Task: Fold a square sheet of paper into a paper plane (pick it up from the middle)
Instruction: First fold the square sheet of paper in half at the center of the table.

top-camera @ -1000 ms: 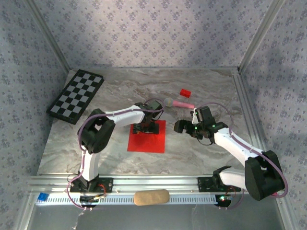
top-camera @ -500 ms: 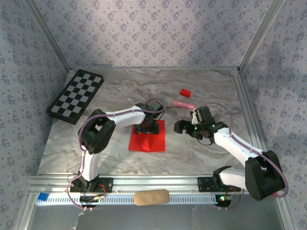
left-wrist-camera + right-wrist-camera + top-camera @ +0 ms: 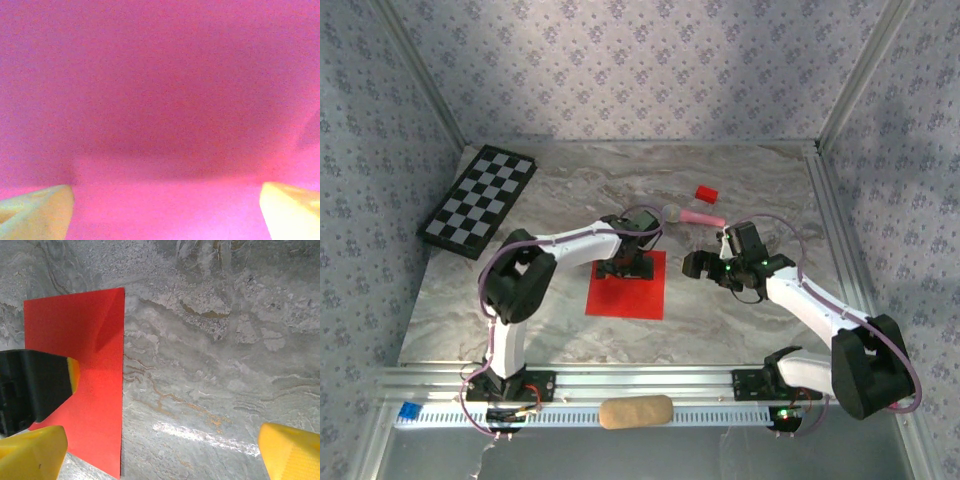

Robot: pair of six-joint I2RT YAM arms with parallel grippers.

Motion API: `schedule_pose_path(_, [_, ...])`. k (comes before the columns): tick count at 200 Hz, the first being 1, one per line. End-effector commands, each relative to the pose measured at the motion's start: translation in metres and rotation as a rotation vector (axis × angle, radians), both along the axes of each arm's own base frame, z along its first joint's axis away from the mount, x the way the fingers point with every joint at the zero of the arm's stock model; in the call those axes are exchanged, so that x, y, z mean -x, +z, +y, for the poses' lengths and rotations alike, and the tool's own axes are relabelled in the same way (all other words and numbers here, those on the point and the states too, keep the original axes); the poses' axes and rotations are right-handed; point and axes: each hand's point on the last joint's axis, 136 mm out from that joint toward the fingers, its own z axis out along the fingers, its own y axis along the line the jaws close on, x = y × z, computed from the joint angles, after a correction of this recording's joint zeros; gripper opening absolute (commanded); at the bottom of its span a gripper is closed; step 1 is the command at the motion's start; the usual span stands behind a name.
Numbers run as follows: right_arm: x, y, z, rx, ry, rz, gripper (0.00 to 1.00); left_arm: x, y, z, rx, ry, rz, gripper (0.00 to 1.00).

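Since half a second ago the square sheet of paper (image 3: 628,295) has settled back flat on the marble table (image 3: 760,180), and the left gripper (image 3: 626,266) has spread its fingers wider. That arm reaches from a raised elbow across to the sheet's far half, wrist pointing straight down, fingertips parted, nothing held. The right arm bends in from the side. The right gripper (image 3: 700,265), fingers spread wide, hangs over bare marble just beside the sheet's right edge.
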Motion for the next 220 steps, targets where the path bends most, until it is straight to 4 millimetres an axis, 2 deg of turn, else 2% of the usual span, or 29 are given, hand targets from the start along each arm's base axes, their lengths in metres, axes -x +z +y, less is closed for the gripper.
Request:
schedule_pose_path(1, [-0.002, 0.009, 0.001, 0.007, 0.006, -0.024, 1.0, 0.007, 0.017, -0.001, 0.034, 0.005, -0.013, 0.96])
schedule_pose_path(85, [-0.001, 0.006, 0.0, 0.014, 0.006, -0.018, 1.0, 0.02, -0.022, 0.0, -0.001, 0.01, 0.08, 0.96])
schedule_pose_path(151, [0.001, 0.005, -0.001, 0.017, 0.007, -0.014, 1.0, 0.029, -0.047, 0.014, -0.098, 0.001, 0.115, 0.92])
schedule_pose_path(196, [0.001, 0.005, -0.001, 0.018, 0.004, -0.012, 1.0, 0.025, -0.038, 0.006, -0.073, -0.016, 0.084, 0.86])
schedule_pose_path(220, [0.0, 0.006, 0.0, 0.017, 0.004, -0.014, 1.0, 0.019, -0.027, 0.001, -0.044, -0.021, 0.047, 0.73])
